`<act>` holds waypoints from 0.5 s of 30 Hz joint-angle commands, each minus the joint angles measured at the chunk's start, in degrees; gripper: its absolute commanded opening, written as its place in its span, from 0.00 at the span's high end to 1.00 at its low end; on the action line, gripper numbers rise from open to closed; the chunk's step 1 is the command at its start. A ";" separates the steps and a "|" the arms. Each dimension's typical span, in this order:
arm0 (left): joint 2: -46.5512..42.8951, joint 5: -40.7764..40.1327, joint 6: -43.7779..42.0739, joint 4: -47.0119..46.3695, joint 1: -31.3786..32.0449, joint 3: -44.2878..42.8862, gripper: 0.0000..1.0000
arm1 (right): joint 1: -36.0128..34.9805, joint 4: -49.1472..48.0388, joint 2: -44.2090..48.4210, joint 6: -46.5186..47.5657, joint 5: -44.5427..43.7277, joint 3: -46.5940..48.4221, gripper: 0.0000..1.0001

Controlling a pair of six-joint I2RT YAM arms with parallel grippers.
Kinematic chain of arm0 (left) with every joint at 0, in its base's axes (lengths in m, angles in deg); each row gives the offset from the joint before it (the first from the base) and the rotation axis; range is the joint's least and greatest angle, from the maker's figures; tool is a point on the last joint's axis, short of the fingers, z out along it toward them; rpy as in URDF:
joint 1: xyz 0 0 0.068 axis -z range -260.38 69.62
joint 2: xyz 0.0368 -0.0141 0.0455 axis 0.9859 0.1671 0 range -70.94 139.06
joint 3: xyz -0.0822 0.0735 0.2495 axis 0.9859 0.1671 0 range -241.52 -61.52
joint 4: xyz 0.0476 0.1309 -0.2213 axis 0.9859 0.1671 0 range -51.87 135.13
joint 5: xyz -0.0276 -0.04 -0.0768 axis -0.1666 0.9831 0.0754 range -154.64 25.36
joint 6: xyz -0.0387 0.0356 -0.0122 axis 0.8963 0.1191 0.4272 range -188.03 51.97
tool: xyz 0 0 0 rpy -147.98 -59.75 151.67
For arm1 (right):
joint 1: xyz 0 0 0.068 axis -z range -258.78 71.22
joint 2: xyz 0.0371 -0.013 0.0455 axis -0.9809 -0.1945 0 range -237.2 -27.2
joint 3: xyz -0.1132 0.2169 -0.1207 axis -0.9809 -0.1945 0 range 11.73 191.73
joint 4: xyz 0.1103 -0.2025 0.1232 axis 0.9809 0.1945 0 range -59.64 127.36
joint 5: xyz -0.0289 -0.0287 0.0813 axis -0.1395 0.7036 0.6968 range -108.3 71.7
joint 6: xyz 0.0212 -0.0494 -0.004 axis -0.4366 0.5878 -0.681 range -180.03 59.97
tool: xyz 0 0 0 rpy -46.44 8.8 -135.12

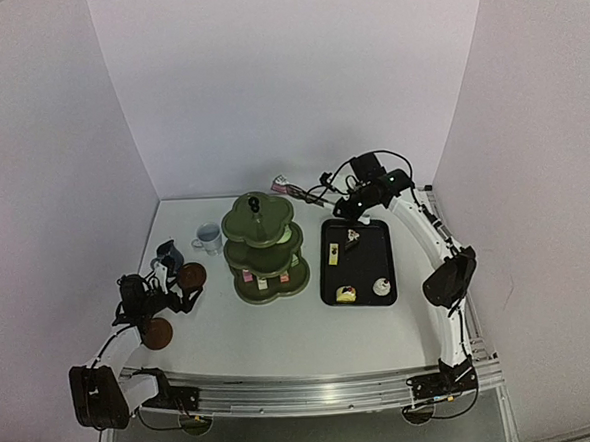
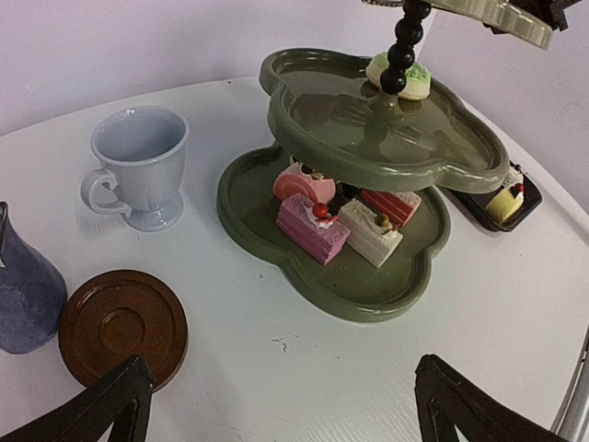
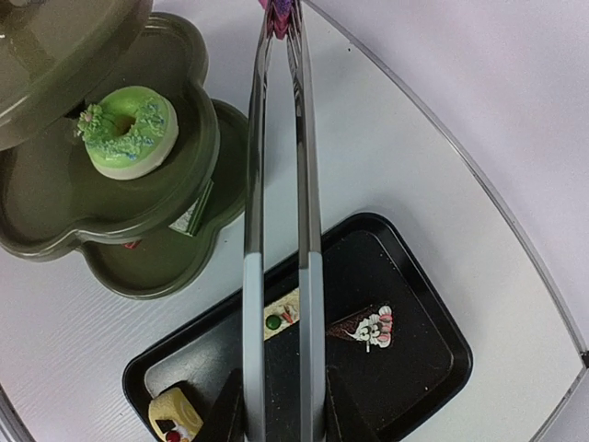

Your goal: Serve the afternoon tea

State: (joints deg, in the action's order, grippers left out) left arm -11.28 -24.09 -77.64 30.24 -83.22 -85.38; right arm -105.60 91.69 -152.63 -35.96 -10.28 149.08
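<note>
The afternoon tea was only part served. Nearest the arms lay one saucer [image 1: 158, 333], bare. Just past it the left gripper [image 2: 285, 414] hung with its jaws spread wide and nothing between them, facing the second saucer [image 2: 122, 327] and the blue jug [image 2: 23, 295] just beside it. The pale mug [image 2: 138, 166] stood further back, on the table, not on a saucer. Mid-table, the stand [image 1: 265, 248] carried several cakes [image 2: 313, 226] on its bottom tier and a green doughnut [image 3: 127, 132] on the middle one. Right of it, the tray [image 1: 363, 267] held a few more cakes. Farthest, the right gripper [image 3: 281, 414] was clamped on the tongs [image 3: 308, 230], whose tips pinched a pink morsel [image 1: 281, 183] beyond the stand, probably a cake. Loading the stand looked to be the step in hand. Next, the tips needed bringing over a free tier before the squeeze was eased.
</note>
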 commanded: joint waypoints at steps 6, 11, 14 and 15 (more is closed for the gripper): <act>2.16 0.56 -2.84 -0.71 1.26 -0.34 0.01 | -3.44 -1.07 -1.90 8.21 -1.85 2.29 1.00; 1.80 -0.05 -2.55 -0.32 1.26 -0.38 0.01 | -5.44 -0.29 -2.51 10.88 -1.54 3.56 1.00; 1.64 -0.27 -2.28 -0.52 1.26 -0.34 0.01 | -6.31 0.08 -2.81 11.70 -2.13 3.89 1.00; 1.63 -0.32 -2.33 -0.56 1.26 -0.28 0.01 | -6.63 0.15 -2.89 12.06 -2.40 3.90 1.00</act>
State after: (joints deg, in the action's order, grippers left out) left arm -9.24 -24.28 -79.65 30.23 -82.19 -85.37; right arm -110.99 92.42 -155.37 -26.77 -12.74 149.80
